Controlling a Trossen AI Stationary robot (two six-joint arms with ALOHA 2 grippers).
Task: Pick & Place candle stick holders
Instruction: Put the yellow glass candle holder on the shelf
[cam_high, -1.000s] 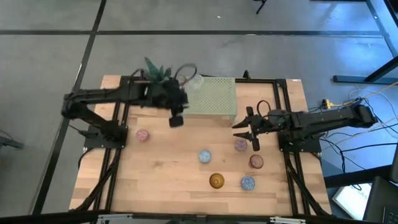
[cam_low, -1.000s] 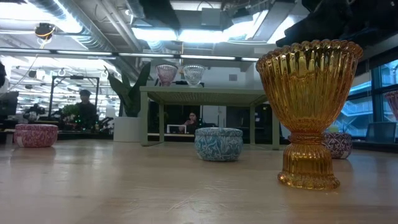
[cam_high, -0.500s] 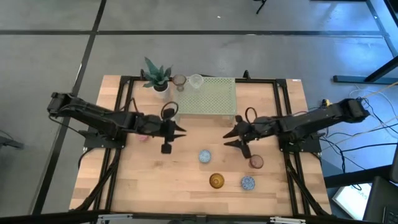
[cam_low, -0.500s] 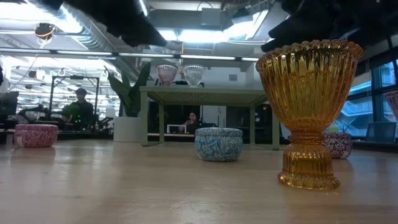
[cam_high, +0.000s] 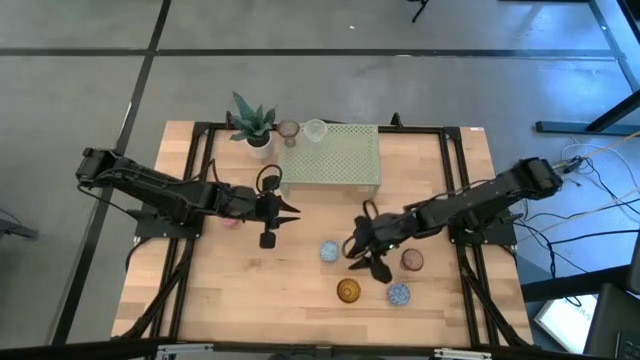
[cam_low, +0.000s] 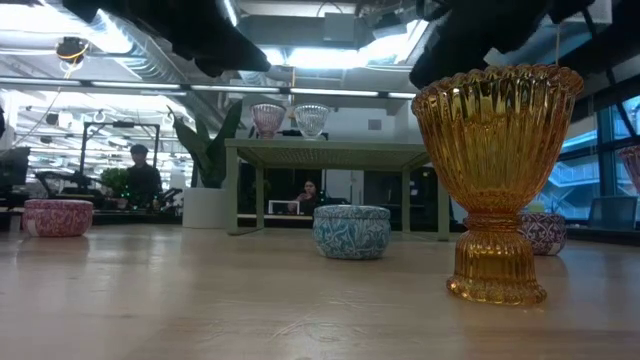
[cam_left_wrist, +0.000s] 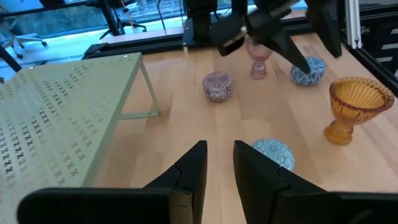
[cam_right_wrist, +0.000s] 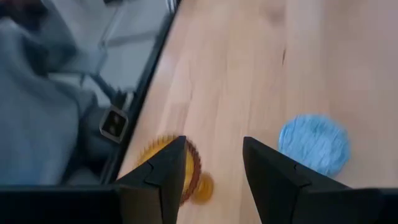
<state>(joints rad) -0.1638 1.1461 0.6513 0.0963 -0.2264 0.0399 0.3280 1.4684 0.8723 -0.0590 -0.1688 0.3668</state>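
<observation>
Fingers of the right gripper (cam_high: 360, 256) stand parted and empty above the worktop (cam_high: 290, 290), between the blue holder (cam_high: 329, 251) and the amber holder (cam_high: 348, 291). We see the left gripper (cam_high: 285, 211) with a narrow gap, empty, near the green stand (cam_high: 335, 155).
</observation>
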